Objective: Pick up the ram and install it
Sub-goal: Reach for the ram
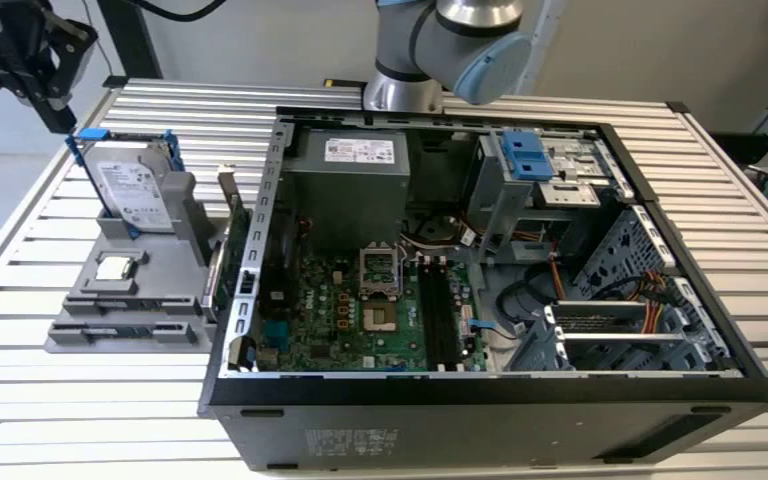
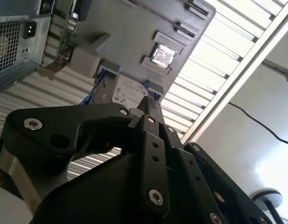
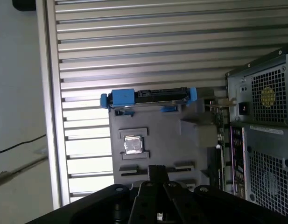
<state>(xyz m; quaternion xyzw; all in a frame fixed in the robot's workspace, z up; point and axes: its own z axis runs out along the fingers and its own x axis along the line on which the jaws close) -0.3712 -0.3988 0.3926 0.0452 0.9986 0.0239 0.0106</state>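
- While I watched the exterior view, the gripper (image 1: 59, 112) hung high near the hard drive (image 1: 157, 205), fingers closed on nothing.
- The ram (image 1: 219, 270) stood on edge in the gray holder (image 1: 117, 335), just beside the open computer case (image 1: 491, 395).
- White labels (image 1: 127, 185) marked the drive and the power supply (image 1: 357, 175); I couldn't read their print.

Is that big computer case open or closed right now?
Open. No panel covers the computer case on the side facing up, so the exterior view looks straight in at the green motherboard and cables.
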